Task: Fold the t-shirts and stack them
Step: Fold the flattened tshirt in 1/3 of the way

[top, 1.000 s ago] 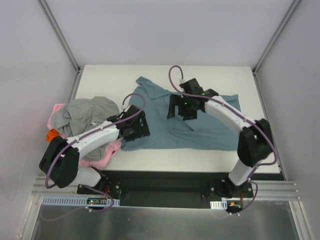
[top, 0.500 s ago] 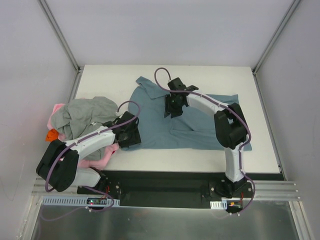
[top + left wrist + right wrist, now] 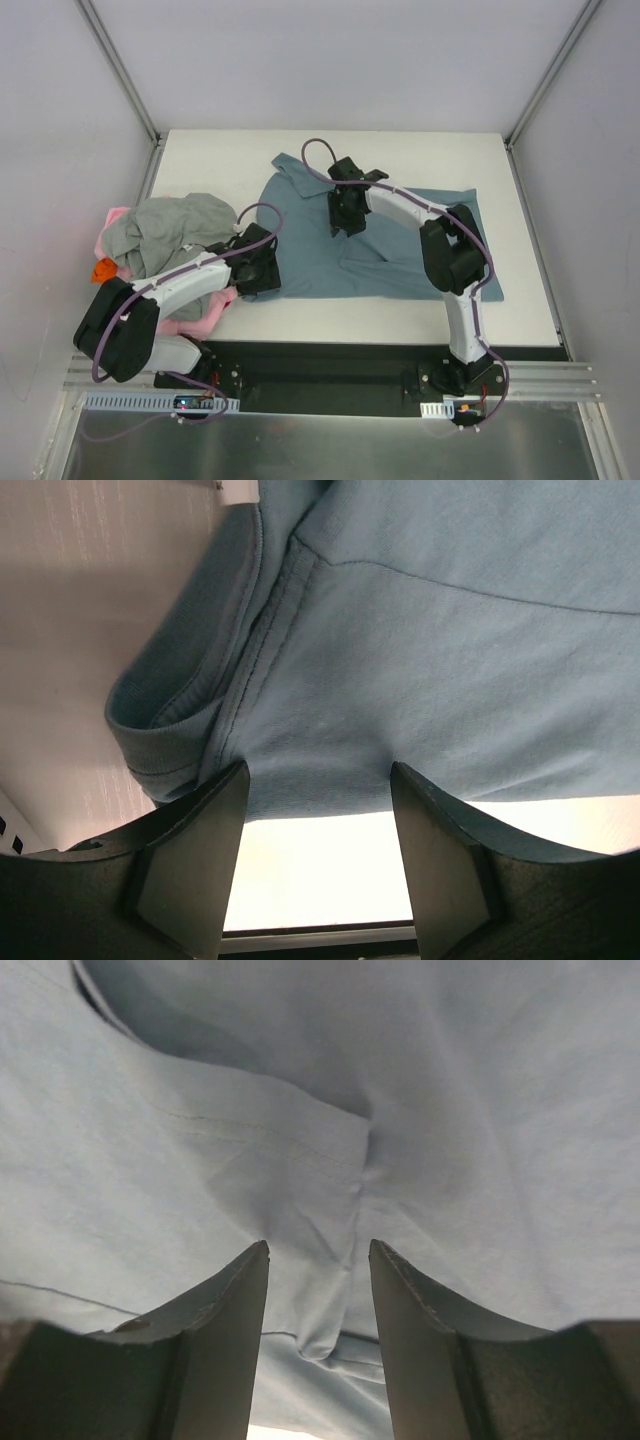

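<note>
Top external view showed the large slate-blue collared cloth shirt [image 3: 395, 268] spread mid-frame on the white desk [image 3: 220, 160]. Left tool [image 3: 318, 780] straddled its lower-left hem, right tool [image 3: 318, 1250] a raised crease, both half-closed, presumably for a fold; I couldn't confirm either grip.

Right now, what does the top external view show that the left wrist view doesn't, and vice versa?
Only top external: the whole slate-blue shirt spread on the table, the heap of grey shirt, pink shirt and orange shirt at the left edge, the right tool down on the slate-blue shirt's upper middle. Only left wrist: a stitched seam and rolled cloth edge close up, the left tool's fingers straddling the near hem. Both: the slate-blue shirt, the table, the left tool at its near-left corner.
</note>
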{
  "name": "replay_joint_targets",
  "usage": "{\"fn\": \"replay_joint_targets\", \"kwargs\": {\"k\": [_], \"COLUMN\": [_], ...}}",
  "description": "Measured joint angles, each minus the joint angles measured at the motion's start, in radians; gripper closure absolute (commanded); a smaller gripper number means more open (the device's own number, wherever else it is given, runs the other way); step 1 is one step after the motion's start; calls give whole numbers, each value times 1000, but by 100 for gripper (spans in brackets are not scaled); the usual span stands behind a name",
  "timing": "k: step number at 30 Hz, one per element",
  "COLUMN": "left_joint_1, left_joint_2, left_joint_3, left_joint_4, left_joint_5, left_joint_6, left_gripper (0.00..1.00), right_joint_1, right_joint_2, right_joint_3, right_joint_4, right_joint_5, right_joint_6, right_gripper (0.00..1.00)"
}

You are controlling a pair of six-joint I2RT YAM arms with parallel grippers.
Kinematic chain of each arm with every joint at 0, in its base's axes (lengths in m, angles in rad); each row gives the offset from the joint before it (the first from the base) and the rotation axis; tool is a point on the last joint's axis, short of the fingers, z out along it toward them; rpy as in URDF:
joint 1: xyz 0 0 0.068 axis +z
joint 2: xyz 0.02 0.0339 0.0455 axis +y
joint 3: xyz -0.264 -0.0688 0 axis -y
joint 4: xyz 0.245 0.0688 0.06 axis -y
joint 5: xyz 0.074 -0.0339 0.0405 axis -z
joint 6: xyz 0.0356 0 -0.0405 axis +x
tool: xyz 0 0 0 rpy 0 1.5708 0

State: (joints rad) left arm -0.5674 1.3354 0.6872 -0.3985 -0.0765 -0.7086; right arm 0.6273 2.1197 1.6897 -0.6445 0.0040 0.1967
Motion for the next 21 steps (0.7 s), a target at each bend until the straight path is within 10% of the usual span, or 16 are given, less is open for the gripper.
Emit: {"fn": "replay_joint_targets", "kwargs": {"k": [6,11,21], "left_joint_1": [0,6,26], "left_joint_2": [0,-27,-90], "left_joint_3": [2,19,112], "left_joint_4": [-1,-11,-56], "left_joint_5": [2,15,-12], "left_joint_6": [26,66,145], "left_gripper": [40,39,39], "right_joint_1": [2,5,5], "right_joint_2": [32,63,26], "right_joint_3": [32,39,39], "right_joint_4": [-11,-13,-24], "right_joint_5": [15,17,97], "right_joint_6": [-12,-22,-67], "right_gripper": [64,98,99]}}
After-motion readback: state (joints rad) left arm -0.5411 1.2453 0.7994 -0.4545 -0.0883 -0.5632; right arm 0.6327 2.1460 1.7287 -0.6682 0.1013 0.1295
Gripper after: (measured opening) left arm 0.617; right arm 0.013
